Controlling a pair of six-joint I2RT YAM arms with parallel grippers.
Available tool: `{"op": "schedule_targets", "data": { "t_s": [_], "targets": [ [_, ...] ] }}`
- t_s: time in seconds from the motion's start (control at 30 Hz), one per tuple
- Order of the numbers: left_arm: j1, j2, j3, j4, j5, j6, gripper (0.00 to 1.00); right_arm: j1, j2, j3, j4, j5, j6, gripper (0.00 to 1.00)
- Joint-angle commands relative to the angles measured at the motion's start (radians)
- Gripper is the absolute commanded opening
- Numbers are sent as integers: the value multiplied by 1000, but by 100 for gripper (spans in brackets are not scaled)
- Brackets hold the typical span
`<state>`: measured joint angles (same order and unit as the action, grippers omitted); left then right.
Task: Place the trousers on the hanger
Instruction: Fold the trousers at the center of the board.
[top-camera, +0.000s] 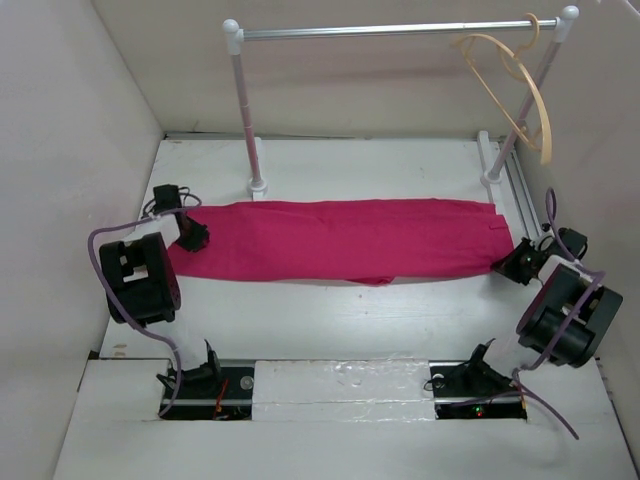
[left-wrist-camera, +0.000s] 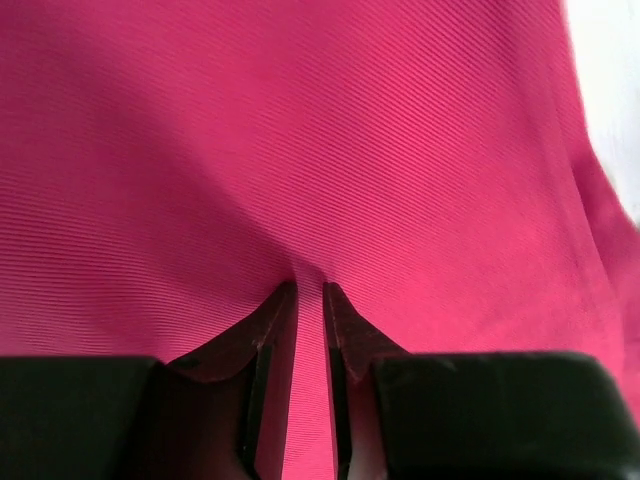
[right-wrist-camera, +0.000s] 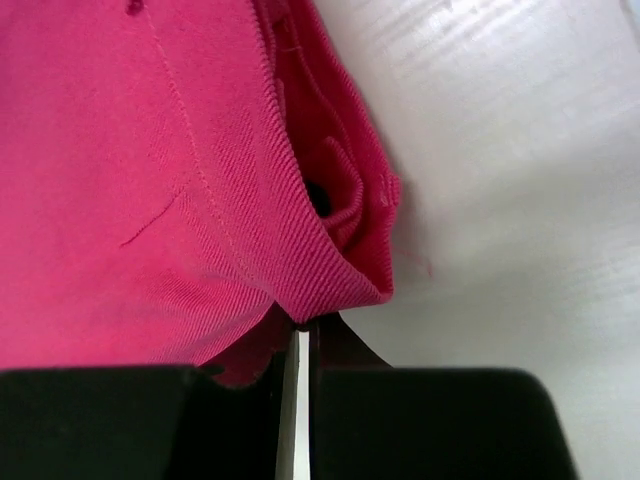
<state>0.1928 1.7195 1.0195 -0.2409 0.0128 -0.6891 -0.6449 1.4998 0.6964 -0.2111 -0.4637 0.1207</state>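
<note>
The pink trousers (top-camera: 340, 240) lie stretched flat across the table, folded lengthwise. My left gripper (top-camera: 192, 236) is at their left end, its jaws slightly open over the fabric (left-wrist-camera: 300, 150) in the left wrist view. My right gripper (top-camera: 512, 262) is at their right end, shut on the folded waistband corner (right-wrist-camera: 330, 285). The tan wooden hanger (top-camera: 515, 90) hangs by its hook from the right end of the silver rail (top-camera: 400, 30), tilted, well above and behind the trousers.
The white-and-silver rail frame stands at the back on two posts (top-camera: 248, 110) (top-camera: 520, 120). White walls close in on the left, back and right. A metal track (top-camera: 520, 195) runs along the right side of the table.
</note>
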Motion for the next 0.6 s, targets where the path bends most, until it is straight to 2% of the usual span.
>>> {"op": "schedule_targets", "data": {
  "t_s": [0.0, 0.03, 0.17, 0.3, 0.33, 0.4, 0.43, 0.5, 0.57],
  "targets": [
    [117, -67, -76, 5, 119, -56, 15, -64, -160, -32, 24, 60, -47, 0],
    [153, -98, -91, 3, 116, -65, 15, -73, -203, -40, -53, 78, -67, 0],
    [154, -161, -127, -63, -54, -93, 15, -137, -384, -44, -222, 161, -150, 0],
    [154, -283, -220, -87, -79, -148, 15, -159, -503, -34, -326, 224, -150, 0],
    [142, -300, -231, -83, -92, -144, 15, -159, -504, -46, -279, 220, -151, 8],
    [96, -336, -227, -103, -178, -129, 15, -159, -457, -60, -220, 162, -151, 37],
    [86, -350, -222, -121, -195, -124, 15, -168, -385, -42, -247, 158, -165, 60],
    [86, -380, -190, -135, -169, -128, 16, -191, -324, 23, -277, 155, -194, 70],
    [67, -396, -161, -150, -125, -141, 16, -200, -299, 40, -287, 143, -190, 74]
  ]
}}
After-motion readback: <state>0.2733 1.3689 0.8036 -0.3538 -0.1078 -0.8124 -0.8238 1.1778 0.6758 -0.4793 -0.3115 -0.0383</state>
